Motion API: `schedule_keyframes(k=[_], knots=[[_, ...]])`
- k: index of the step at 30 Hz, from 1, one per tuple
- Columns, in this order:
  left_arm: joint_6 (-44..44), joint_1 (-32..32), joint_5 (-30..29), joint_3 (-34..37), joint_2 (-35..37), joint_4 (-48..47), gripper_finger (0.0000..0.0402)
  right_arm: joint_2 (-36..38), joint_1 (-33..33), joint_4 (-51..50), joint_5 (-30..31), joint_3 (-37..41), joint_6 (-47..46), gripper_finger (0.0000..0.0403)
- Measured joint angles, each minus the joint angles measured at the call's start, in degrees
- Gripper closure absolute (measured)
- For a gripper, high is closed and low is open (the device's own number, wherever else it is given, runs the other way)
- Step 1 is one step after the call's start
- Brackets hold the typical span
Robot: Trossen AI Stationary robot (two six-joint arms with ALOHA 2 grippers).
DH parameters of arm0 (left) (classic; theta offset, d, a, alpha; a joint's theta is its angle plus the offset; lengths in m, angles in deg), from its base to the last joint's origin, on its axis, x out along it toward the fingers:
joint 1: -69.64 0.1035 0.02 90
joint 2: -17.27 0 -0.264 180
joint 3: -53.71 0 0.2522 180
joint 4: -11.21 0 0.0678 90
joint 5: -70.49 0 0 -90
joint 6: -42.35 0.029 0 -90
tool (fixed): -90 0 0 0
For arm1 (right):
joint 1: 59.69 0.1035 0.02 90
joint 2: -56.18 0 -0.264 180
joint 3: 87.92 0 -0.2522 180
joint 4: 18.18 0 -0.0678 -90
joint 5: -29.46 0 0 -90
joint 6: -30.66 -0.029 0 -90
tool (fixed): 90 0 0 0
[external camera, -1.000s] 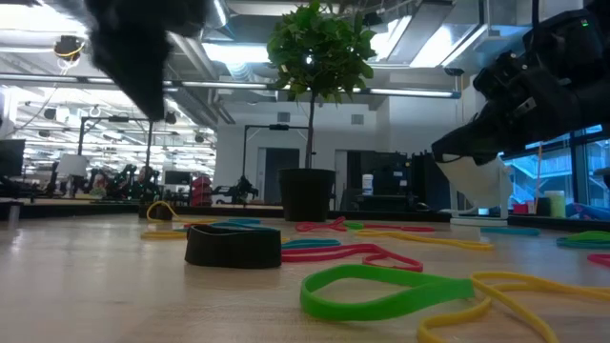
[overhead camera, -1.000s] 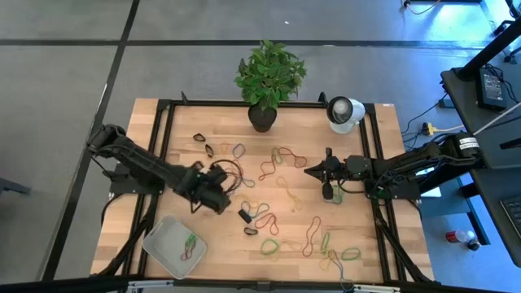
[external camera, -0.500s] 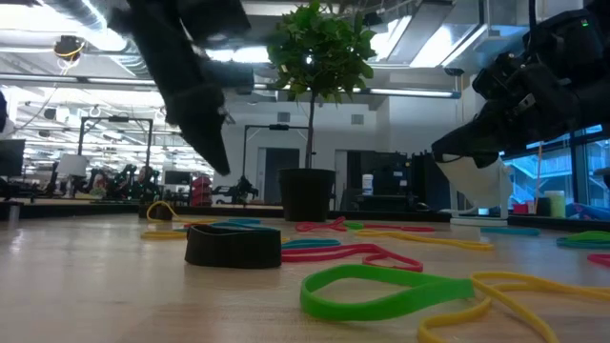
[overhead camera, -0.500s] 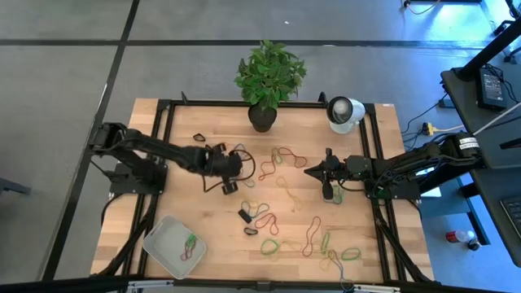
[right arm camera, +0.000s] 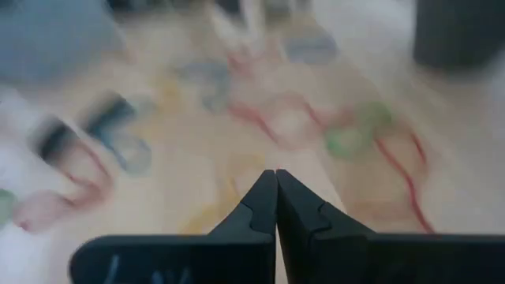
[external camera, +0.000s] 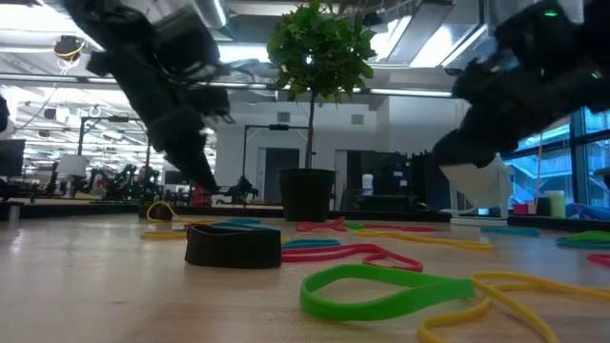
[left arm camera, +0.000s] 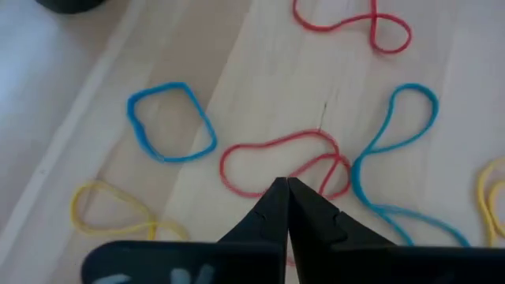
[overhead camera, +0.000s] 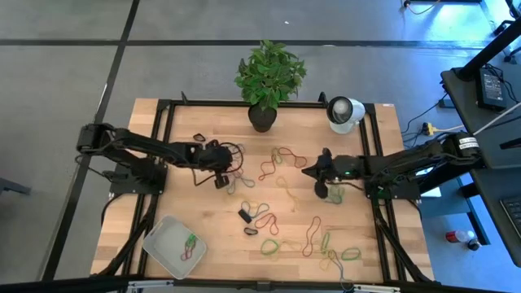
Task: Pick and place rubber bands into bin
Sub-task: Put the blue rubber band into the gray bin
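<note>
Left gripper [left arm camera: 286, 186] clenched with fingers pressed together and nothing between them, positioned over a red rubber band [left arm camera: 276, 162] on the table's [overhead camera: 175, 207] far-left part, with a blue band [left arm camera: 170, 122] and a yellow band [left arm camera: 106, 207] lying just beside. Right gripper [right arm camera: 275, 180] likewise clenched and empty, positioned right of centre, above scattered rubber bands [overhead camera: 281, 232]. Bin [overhead camera: 167, 244] located at near-left corner, holding a green and a red band, well apart from both grippers.
</note>
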Motion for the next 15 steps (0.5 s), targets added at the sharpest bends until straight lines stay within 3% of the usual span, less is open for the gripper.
schedule_keyframes(k=[3,6,11,15], knots=[[1.9,0.0,-0.3,1.7,5.2,0.3,0.0400,-0.8,0.0,-20.7,6.7,-8.2,-5.0,0.0398],[5.0,0.1,-0.8,3.3,10.4,1.3,0.0400,-1.0,-0.7,-38.6,9.4,-14.6,-12.4,0.0398],[7.9,1.6,-0.5,5.6,17.6,0.6,0.0399,-1.0,-1.8,-58.7,10.0,-18.8,-28.1,0.0389],[9.0,2.8,1.5,8.2,21.6,1.1,0.0400,-1.0,-2.9,-65.5,10.0,-16.4,-36.8,0.0365]])
